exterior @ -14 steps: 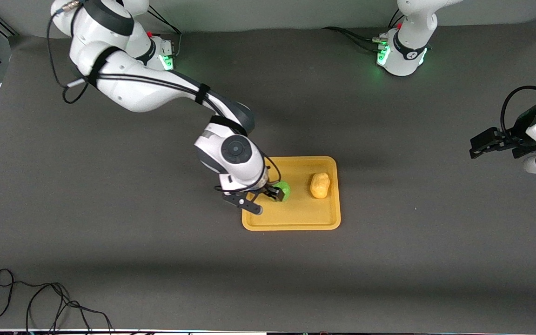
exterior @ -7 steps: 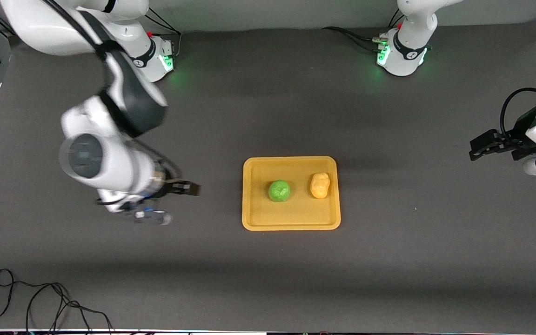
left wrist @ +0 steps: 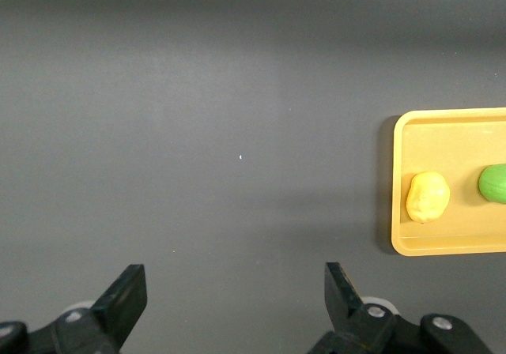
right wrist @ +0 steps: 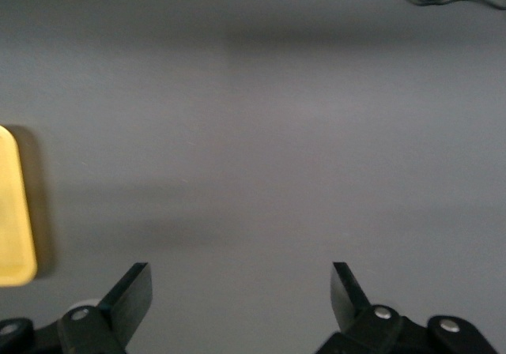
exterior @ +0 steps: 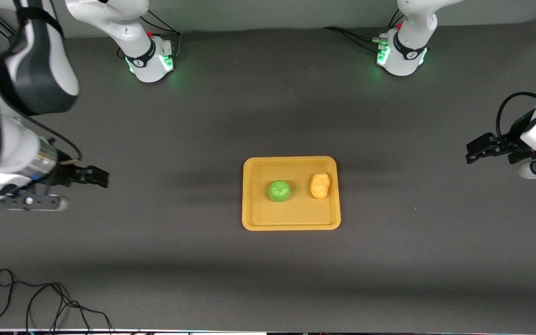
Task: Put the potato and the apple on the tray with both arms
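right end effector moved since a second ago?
Yes. The right end effector was over the tray at the apple; now it's open, away from the tray, over bare table at the right arm's end.

The tray (exterior: pixel 291 219) looks like smooth, faintly glossy plastic on a matt grey desk (exterior: pixel 268 274), the apple (exterior: pixel 279 191) slightly textured, the potato (exterior: pixel 319 185) lumpy and dull.

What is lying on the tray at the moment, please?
The green apple and the potato lie apart on the tray, both uncovered; only the tray floor under each is hidden.
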